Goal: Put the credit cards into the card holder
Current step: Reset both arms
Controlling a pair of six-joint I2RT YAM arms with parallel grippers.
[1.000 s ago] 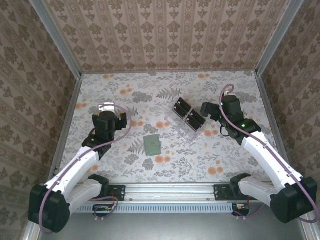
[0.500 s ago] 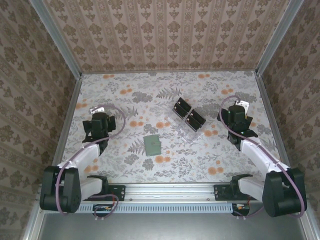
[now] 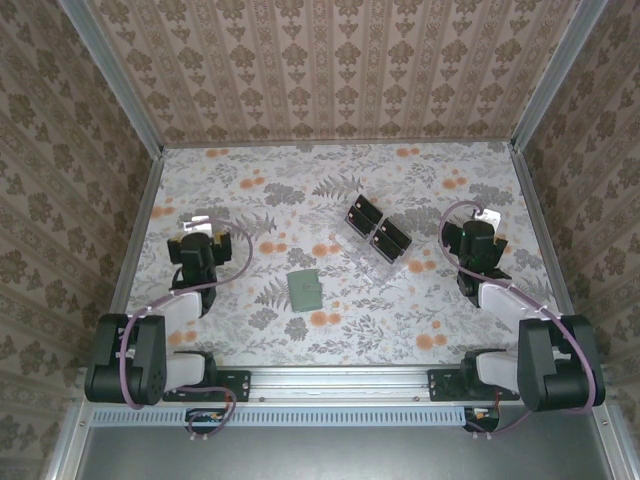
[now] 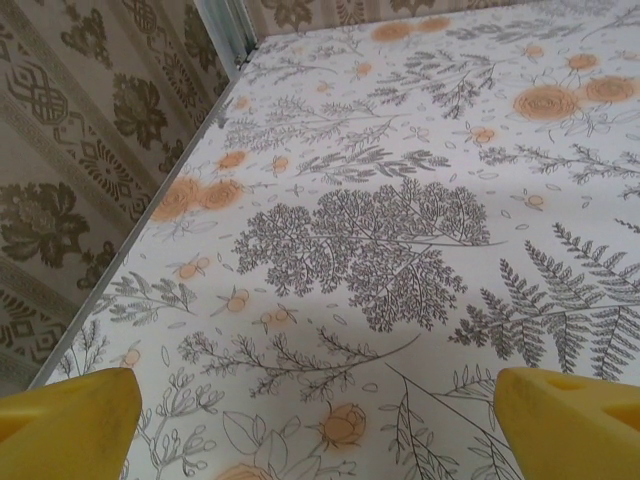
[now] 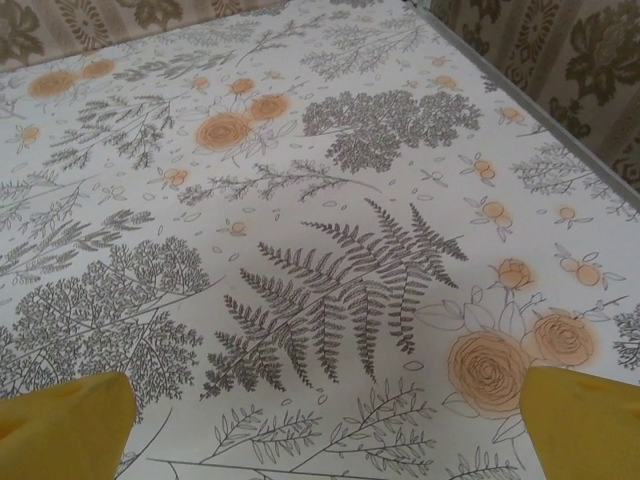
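Floral table point(image 3: 290, 195), card holder point(image 3: 304, 289) at centre

1. Overhead view: bright, even, diffuse light; the table point(image 3: 330, 190) shows soft, faint shadows.
2. Wrist views: pattern crisp mid-frame, softening toward 12 o'clock.
3. The yellow fingertips point(image 4: 70, 420) at 7 and 5 o'clock are blurred, out of focus.

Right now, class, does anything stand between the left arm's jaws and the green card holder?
Nothing visible does. Only floral table lies between the left gripper, jaws open, and the card holder. The clear stand sits beyond the holder, farther right.
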